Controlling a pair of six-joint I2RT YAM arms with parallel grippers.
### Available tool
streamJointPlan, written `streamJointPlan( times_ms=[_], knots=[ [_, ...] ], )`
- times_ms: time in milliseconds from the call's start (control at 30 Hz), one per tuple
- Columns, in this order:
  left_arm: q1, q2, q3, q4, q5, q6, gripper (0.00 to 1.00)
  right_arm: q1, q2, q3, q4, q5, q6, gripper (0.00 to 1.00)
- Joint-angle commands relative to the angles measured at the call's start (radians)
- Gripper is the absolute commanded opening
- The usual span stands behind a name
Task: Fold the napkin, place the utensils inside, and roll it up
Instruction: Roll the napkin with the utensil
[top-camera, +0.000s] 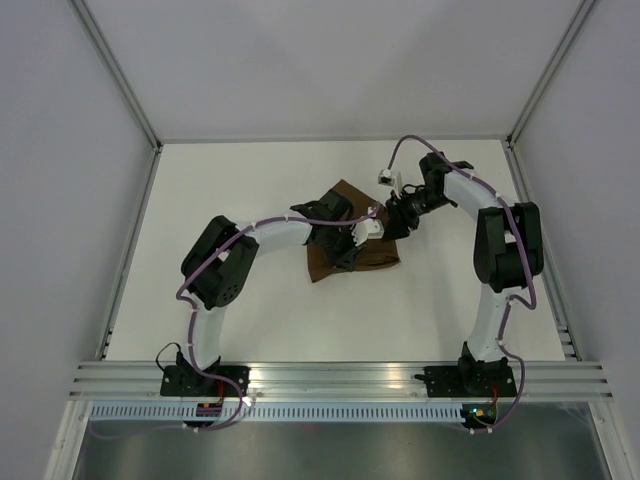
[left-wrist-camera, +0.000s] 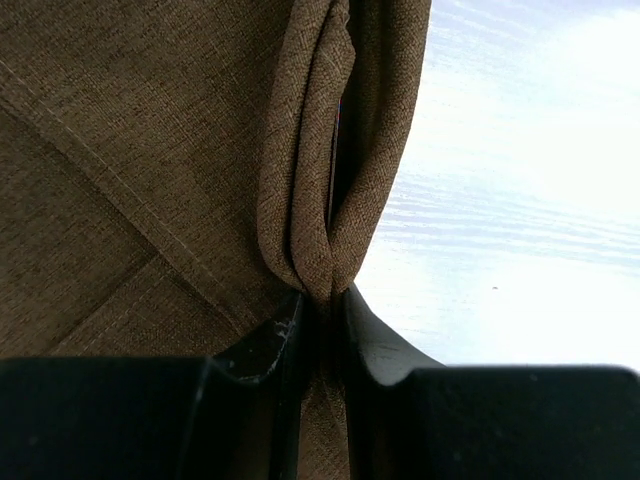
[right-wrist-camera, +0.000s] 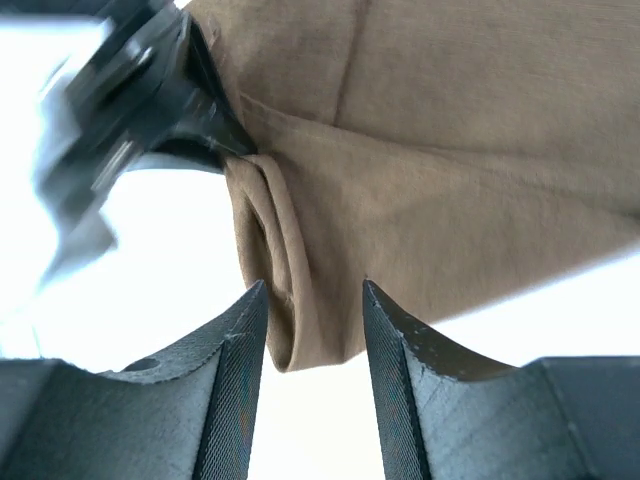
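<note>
The dark brown napkin (top-camera: 378, 256) lies bunched and partly folded on the white table, between my two arms. My left gripper (top-camera: 352, 252) sits on top of it. In the left wrist view its jaws (left-wrist-camera: 322, 300) are pinched shut on a raised, doubled fold of the napkin (left-wrist-camera: 130, 150). My right gripper (top-camera: 397, 220) reaches in from the right. Its fingertips (right-wrist-camera: 312, 290) stand apart, with the napkin's (right-wrist-camera: 450, 150) folded end lying below them. The left gripper's dark fingers (right-wrist-camera: 190, 100) show blurred at the top left of the right wrist view. The utensils are hidden.
The white table (top-camera: 230, 180) is bounded by grey walls at the back and sides. An aluminium rail (top-camera: 340, 375) carrying both arm bases runs along the near edge. Cables loop over both arms.
</note>
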Motion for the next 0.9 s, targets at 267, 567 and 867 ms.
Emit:
streamJointPlan(
  times_ms=[267, 567, 867],
  knots=[
    [0.114, 0.232, 0.251, -0.356, 0.339, -0.061, 0.02, -0.021, -0.522, -0.554, 0.591, 0.082, 0.017, 0.49],
    [0.125, 0.390, 0.429, -0.535, 0.427, -0.080, 0.02, 0.264, -0.679, -0.850, 0.913, 0.422, -0.029, 0.50],
    [0.133, 0.478, 0.481, -0.610, 0.478, -0.086, 0.02, 0.454, -0.618, -0.963, 1.124, 0.593, -0.107, 0.51]
  ],
)
